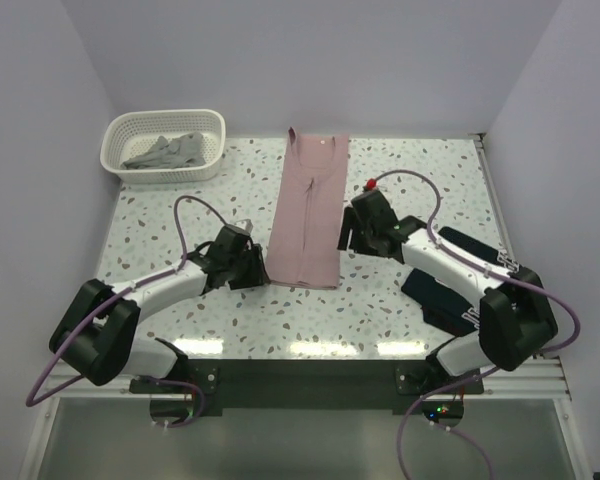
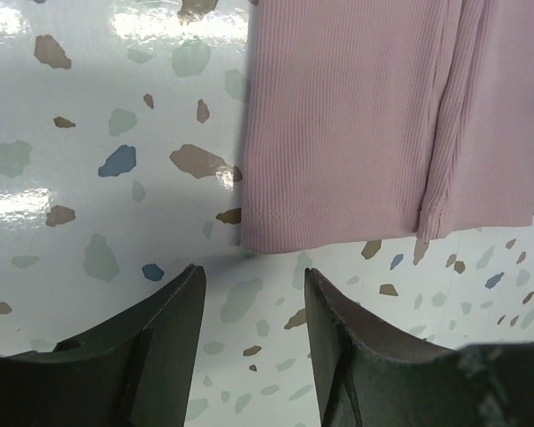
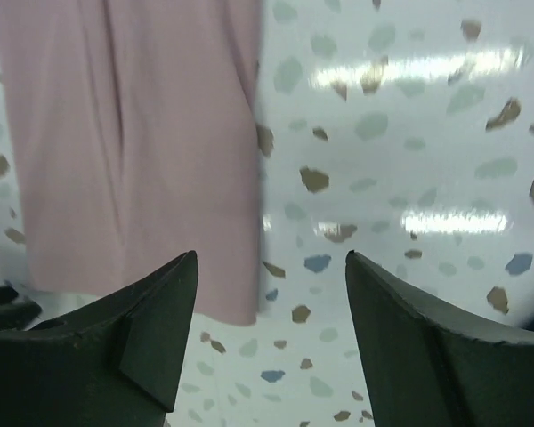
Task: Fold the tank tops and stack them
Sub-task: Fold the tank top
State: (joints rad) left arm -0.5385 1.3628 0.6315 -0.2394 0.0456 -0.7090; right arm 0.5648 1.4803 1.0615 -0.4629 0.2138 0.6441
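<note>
Pink tank top (image 1: 310, 215) lies folded into a long strip mid-table. The grey tank top (image 1: 165, 152) sits in the basket (image 1: 112, 150) and the navy tank top (image 1: 432, 296) is under the right arm. Left gripper (image 2: 249, 277) and right gripper (image 3: 271, 258) flank the pink hem, both partly open, holding nothing.

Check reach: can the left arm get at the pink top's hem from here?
Likely yes. The left arm has its jaws open just short of the near left hem corner of the pink top, with only bare table between them. The right arm is on the far side, out of the way.
</note>
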